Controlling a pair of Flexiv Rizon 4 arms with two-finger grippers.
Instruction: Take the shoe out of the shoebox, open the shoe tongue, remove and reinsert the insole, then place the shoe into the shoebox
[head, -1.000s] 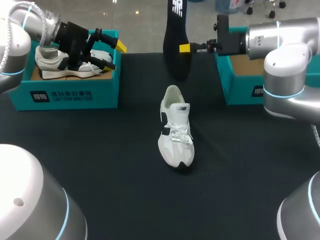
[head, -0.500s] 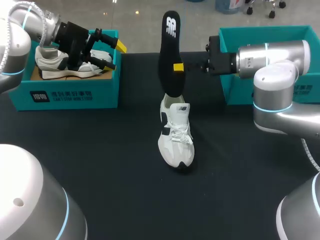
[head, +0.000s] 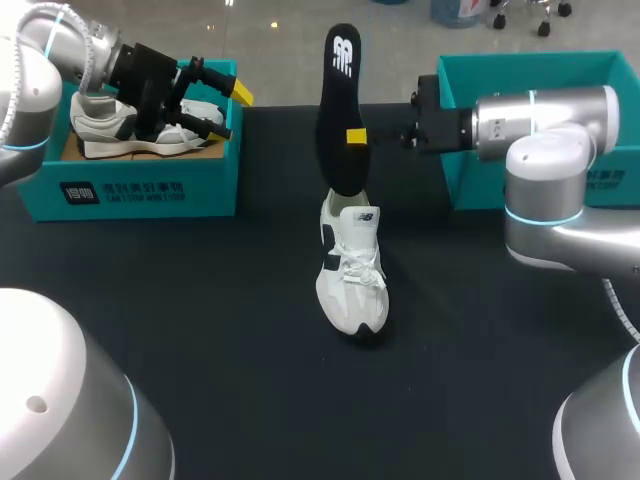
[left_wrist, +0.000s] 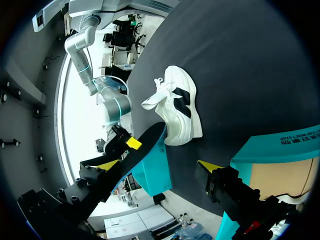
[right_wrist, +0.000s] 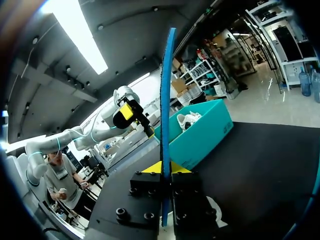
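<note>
Right gripper (head: 357, 135) pinches the black insole (head: 340, 80) from both sides, insole upright, lower end at the heel of the white shoe (head: 352, 270) standing mid-table (head: 200, 300); left gripper (head: 225, 108) spread, over the left shoebox (head: 150, 185).

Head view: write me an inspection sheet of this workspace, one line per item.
Surface: dark table, nothing spilled on it.
Job's things: white shoe upright mid-table; black insole held on end, lower end at the shoe's heel opening; left shoebox and right shoebox at the far corners.
Clutter: second shoe lying in the left shoebox.
End effectors: left end effector open above the left shoebox; right end effector shut on the insole.
Cables: nothing seen on the table.
Surroundings: nothing seen reaching over the table.
</note>
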